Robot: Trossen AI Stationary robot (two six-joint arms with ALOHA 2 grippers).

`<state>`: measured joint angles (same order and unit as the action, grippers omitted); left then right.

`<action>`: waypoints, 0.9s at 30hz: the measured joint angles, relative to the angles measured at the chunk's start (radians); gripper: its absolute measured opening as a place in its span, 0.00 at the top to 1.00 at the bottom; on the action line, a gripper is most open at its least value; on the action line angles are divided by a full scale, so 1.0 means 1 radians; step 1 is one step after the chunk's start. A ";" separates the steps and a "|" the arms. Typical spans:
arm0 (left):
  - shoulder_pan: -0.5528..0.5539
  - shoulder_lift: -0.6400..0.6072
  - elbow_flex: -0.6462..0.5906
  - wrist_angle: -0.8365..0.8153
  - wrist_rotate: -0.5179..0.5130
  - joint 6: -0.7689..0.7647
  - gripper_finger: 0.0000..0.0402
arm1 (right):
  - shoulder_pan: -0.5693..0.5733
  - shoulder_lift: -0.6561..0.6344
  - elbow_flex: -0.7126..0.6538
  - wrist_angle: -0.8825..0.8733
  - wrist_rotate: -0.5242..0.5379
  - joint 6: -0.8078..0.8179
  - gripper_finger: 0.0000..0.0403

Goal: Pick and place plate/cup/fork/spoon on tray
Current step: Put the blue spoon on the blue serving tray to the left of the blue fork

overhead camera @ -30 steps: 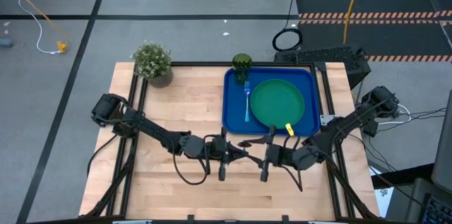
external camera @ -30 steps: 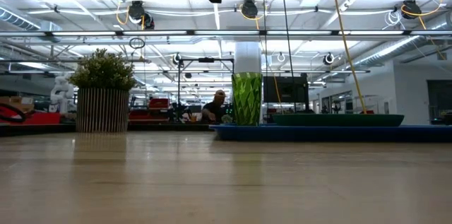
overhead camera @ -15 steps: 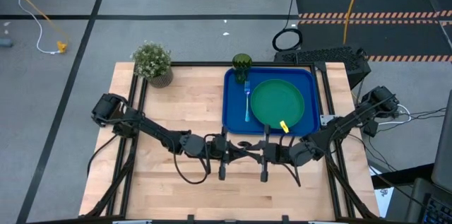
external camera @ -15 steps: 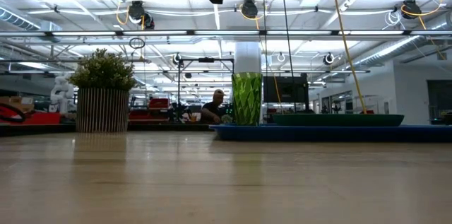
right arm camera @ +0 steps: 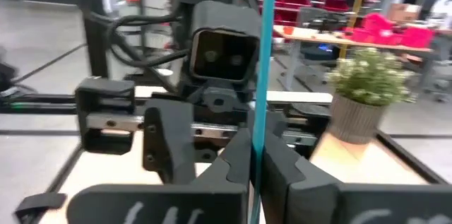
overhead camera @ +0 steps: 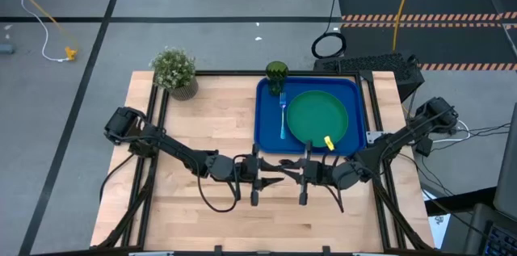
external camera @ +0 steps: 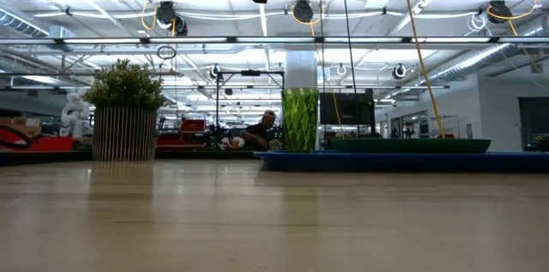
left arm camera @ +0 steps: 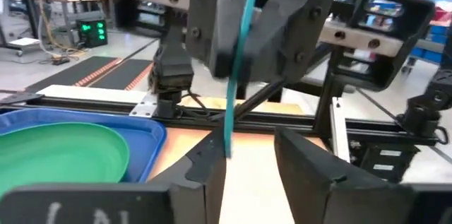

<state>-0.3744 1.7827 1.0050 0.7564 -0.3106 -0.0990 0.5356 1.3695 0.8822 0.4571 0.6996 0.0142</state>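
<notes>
On the table I count one blue tray (overhead camera: 268, 119), one green plate (overhead camera: 317, 116), one dark-green cup (overhead camera: 276, 71) and one fork (overhead camera: 283, 115). One spoon handle (right arm camera: 267, 61) (only the light-blue handle shows) stands between the two grippers (overhead camera: 284, 168). There are two dark arms (overhead camera: 174, 149), one potted plant (overhead camera: 174, 70), and one person (external camera: 257, 133) far behind the table.

We see bright, even overhead light w/ soft shadows on the table (overhead camera: 202, 119). Low view: ceiling lights (external camera: 257, 2) glare, near wood blurred. Wrist views are soft; the potted plant (right arm camera: 367, 83) looks hazy.
</notes>
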 joint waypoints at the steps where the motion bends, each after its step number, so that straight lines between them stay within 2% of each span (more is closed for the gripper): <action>1: 0.000 -0.008 0.000 -0.017 -0.006 0.000 0.68 | 0.006 -0.008 0.000 -0.016 0.027 0.001 1.00; 5: -0.006 -0.065 0.000 -0.151 -0.027 -0.020 0.67 | 0.029 -0.040 0.000 -0.062 0.179 -0.003 1.00; 8: -0.021 -0.113 0.000 -0.217 -0.078 -0.033 0.66 | 0.040 -0.047 0.000 -0.088 0.247 -0.002 1.00; 15: -0.076 -0.187 -0.001 -0.171 -0.245 0.079 0.66 | 0.034 -0.047 0.000 -0.107 0.250 0.011 1.00; 20: -0.085 -0.186 -0.001 -0.042 -0.278 0.249 0.65 | 0.020 -0.047 0.000 -0.115 0.247 0.026 1.00; 27: -0.071 -0.176 0.060 -0.037 -0.376 0.345 0.52 | 0.000 -0.024 0.000 -0.114 0.248 0.046 1.00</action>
<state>-0.4455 1.6062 1.0653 0.7198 -0.6868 0.2464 0.5353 1.3456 0.8818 0.3431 0.9479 0.0599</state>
